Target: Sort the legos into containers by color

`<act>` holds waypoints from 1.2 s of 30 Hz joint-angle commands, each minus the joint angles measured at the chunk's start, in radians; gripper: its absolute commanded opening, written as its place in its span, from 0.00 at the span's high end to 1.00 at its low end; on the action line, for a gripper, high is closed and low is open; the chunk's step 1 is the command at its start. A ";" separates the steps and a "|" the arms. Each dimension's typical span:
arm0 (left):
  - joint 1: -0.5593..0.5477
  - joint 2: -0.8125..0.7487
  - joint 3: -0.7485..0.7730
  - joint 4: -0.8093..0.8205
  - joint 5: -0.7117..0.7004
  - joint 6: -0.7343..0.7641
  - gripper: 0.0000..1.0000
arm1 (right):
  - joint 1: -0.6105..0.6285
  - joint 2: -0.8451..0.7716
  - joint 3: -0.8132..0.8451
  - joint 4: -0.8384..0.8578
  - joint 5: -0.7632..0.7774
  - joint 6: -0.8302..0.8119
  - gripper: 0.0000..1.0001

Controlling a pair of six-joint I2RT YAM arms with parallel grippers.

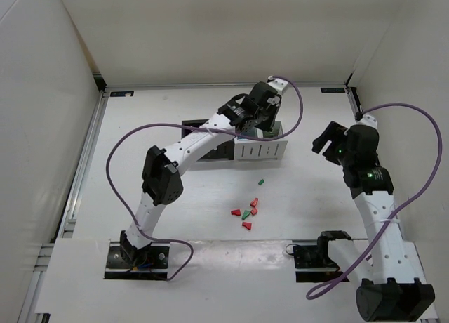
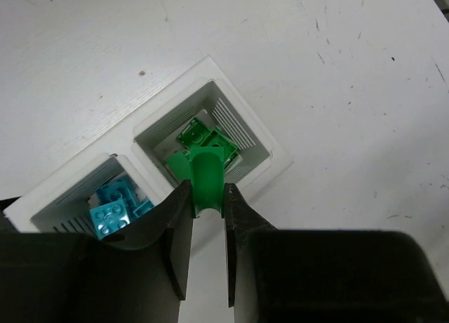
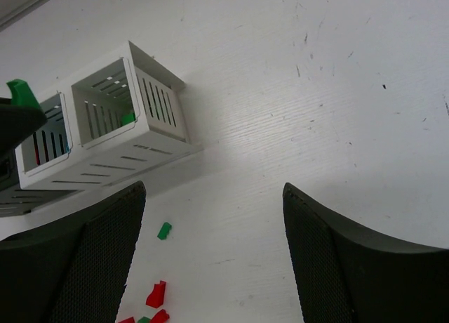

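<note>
White walls [image 1: 210,28] are boxing your desk [image 1: 175,211]; left tool [image 2: 208,193] is pinching a green lego [image 2: 207,175] over a bin [image 2: 245,135], right tool [image 3: 214,193] gaping wide.

The containers [image 1: 263,152] stand in a row at the tabletop's [image 1: 140,133] middle rear, with loose legos [image 1: 246,215] scattered before them. The left tool [image 2: 208,194], gripping a lego [image 2: 207,174], hangs above the rightmost container, which holds more.

Four red legos [image 1: 236,212], two green legos [image 1: 260,181] (loose)
</note>
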 commanded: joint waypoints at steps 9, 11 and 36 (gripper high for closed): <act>0.001 0.043 0.062 0.091 0.026 -0.014 0.33 | -0.021 -0.014 -0.006 0.009 -0.079 -0.004 0.15; 0.000 0.035 0.069 0.085 0.023 -0.014 0.24 | -0.010 -0.010 -0.005 0.009 -0.071 -0.015 0.15; 0.035 -1.012 -1.047 -0.034 -0.345 -0.341 0.00 | 0.631 0.556 -0.020 0.194 0.227 -0.021 0.35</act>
